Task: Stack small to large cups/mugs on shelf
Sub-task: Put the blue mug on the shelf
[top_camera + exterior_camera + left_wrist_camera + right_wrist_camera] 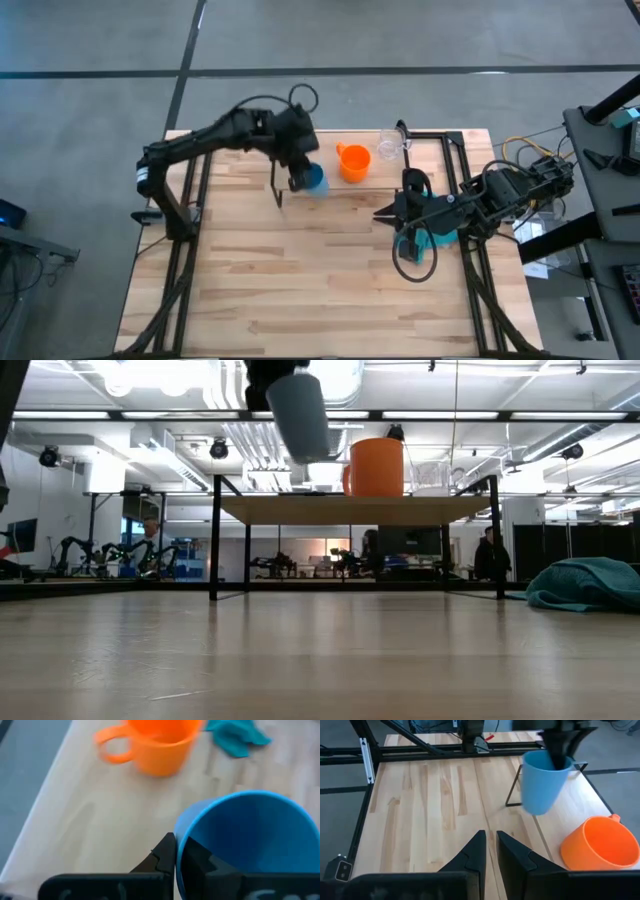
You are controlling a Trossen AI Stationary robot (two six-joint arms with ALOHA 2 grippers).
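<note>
The blue cup (314,180), unmarked and tilted slightly with its mouth upward, hangs in the air above the shelf (300,510), its rim pinched by the left gripper (300,176) fingers. The orange mug (353,161) stands upright on the shelf beside the clear cup (388,146). The right gripper (385,213) hovers over the tabletop (300,280), fingers nearly closed on nothing, near the teal cloth (435,240).

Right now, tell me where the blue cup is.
The blue cup is held in the air by the left gripper, tilted above the shelf's left part in the low view, just left of the orange mug.
</note>
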